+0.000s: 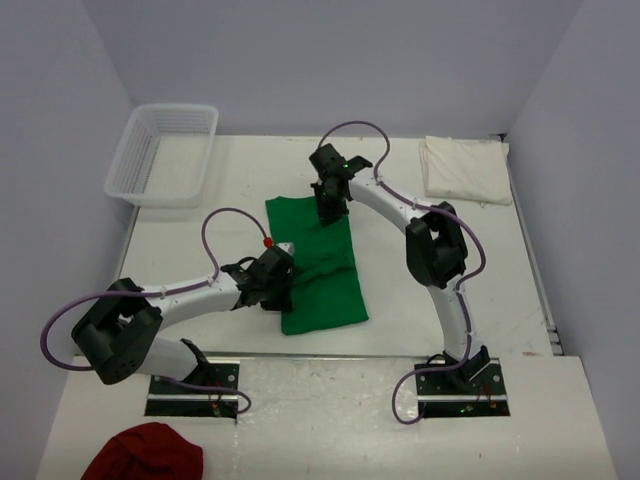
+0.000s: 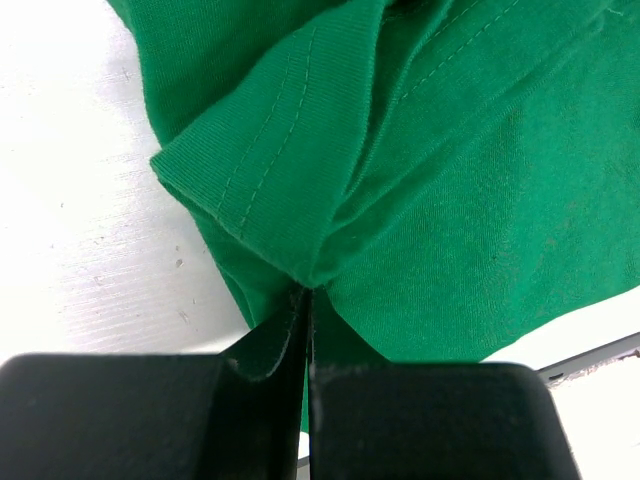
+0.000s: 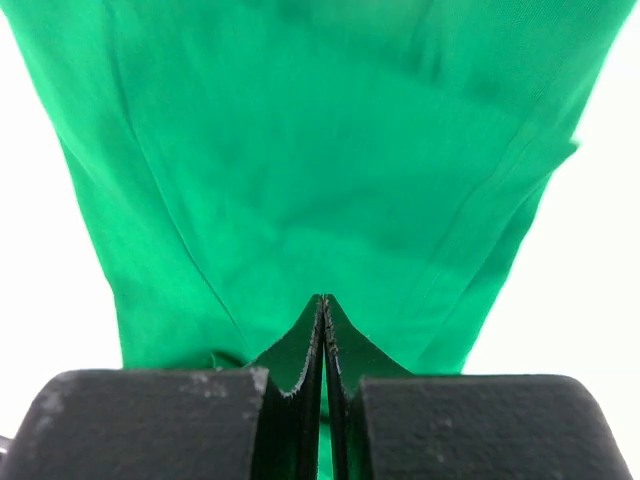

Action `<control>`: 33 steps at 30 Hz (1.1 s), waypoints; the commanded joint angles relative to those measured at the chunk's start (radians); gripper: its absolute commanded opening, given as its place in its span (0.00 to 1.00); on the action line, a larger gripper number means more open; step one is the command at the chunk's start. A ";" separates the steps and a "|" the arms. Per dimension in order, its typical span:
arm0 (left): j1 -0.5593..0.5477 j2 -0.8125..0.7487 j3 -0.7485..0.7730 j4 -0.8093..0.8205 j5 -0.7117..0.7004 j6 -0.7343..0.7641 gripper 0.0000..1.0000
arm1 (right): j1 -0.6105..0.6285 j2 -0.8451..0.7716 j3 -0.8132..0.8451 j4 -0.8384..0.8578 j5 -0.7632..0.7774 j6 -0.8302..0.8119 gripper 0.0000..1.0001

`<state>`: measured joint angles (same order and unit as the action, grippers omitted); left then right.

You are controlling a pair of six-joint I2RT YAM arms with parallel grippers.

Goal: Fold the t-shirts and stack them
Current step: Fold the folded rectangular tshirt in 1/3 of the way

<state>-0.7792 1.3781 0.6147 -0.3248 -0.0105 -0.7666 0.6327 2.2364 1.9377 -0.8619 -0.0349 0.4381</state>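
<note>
Green t-shirt: matt knitted cotton, with fine ribbing and rows of stitching along the hem at upper centre of the left wrist view. Cream-white t-shirt, upper right of the top view: soft matt cloth. Dark red cloth, lower left: matt, rumpled fabric. Basket, upper left: translucent white plastic mesh. Table: white, smooth, faintly scuffed and speckled. Left gripper and right gripper: black, matt, grainy, with ragged inner edges. Left arm and right arm: glossy white shells, black joints.
</note>
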 commanded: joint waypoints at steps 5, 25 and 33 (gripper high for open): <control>-0.005 0.013 -0.014 -0.108 -0.063 0.027 0.00 | -0.001 -0.093 0.088 -0.161 0.026 -0.055 0.00; -0.003 -0.030 0.318 -0.277 -0.131 0.056 0.00 | 0.078 -0.673 -0.796 0.138 -0.103 0.100 0.00; -0.005 0.029 0.367 -0.237 -0.102 0.058 0.00 | 0.102 -0.623 -0.887 0.219 -0.163 0.139 0.00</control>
<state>-0.7815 1.3941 0.9360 -0.5861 -0.1318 -0.7162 0.7280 1.6020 1.0756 -0.7094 -0.1539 0.5426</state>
